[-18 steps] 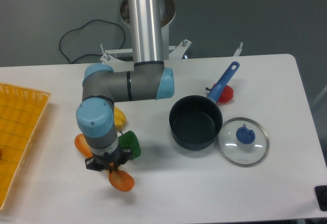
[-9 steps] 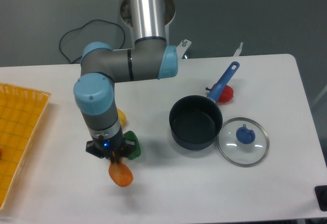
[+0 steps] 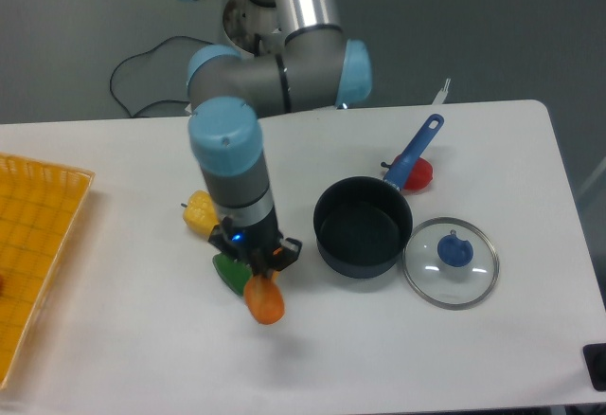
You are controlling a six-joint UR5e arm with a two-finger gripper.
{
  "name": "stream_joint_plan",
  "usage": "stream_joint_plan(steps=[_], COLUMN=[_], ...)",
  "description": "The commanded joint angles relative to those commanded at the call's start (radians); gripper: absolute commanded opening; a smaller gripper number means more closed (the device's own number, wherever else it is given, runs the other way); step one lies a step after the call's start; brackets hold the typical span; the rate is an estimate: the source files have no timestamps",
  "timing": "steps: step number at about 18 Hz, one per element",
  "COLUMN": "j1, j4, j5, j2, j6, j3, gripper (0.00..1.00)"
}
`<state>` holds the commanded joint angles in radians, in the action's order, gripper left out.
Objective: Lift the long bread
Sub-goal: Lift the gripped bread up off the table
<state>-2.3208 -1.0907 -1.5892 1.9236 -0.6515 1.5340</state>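
My gripper [image 3: 258, 265] points down over the table's middle, shut on the long bread [image 3: 264, 299]. Only the bread's orange-brown rounded lower end shows below the fingers; the rest is hidden by the wrist. The bread hangs above the white table [image 3: 379, 358], clear of its surface. A green toy pepper [image 3: 227, 271] lies just left of the gripper, and a yellow toy pepper [image 3: 199, 212] lies behind it to the left.
A dark pot [image 3: 364, 226] with a blue handle stands right of the gripper. Its glass lid [image 3: 451, 261] lies further right. A red toy [image 3: 418, 173] sits behind the pot handle. An orange basket [image 3: 33, 244] occupies the left edge.
The arm has swung right and lifted, carrying the bread with it from the left of the green pepper to its right side. The yellow pepper is now uncovered.
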Motion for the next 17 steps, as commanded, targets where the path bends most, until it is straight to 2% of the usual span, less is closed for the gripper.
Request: stream_joint_plan(steps=[7, 10, 17], j1=[-0.094, -0.115, -0.14], j4=[-0.011, -0.029, -0.026], j5=[0.015, 0.015, 0.02], j2=[-0.006, -0.009, -0.015], j6=[-0.164, -0.171, -0.183], j3=[0.012, 0.012, 0.012], gripper=[0.07, 0.07, 0.07])
